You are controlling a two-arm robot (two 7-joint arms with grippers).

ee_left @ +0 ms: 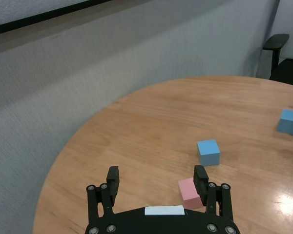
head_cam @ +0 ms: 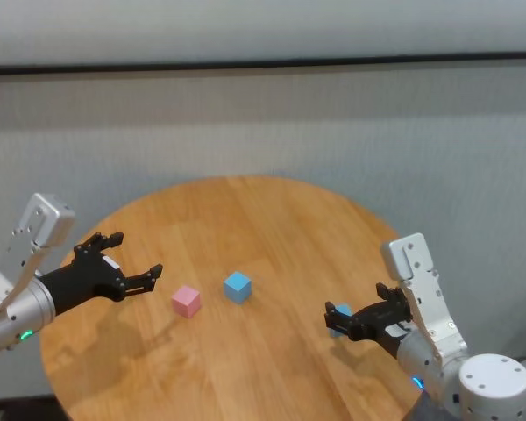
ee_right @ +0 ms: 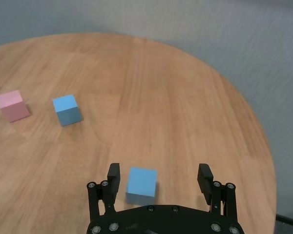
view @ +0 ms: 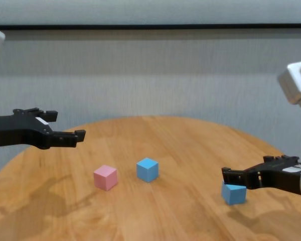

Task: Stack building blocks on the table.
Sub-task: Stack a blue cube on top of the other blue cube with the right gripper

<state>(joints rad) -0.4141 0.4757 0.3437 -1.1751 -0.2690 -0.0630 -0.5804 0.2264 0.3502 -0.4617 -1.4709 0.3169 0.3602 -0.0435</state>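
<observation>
Your right pincer, released, hovers above the blue block near the table edge, lined up to grasp; left pincer hovers released.

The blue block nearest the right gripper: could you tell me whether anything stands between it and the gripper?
Nothing visible does. The right gripper is open, and the near blue block sits on the table in line with the gap between its fingers. The other blue block and the pink block lie well off to the side.

Grey wall with a dark strip; black chair beyond.
</observation>
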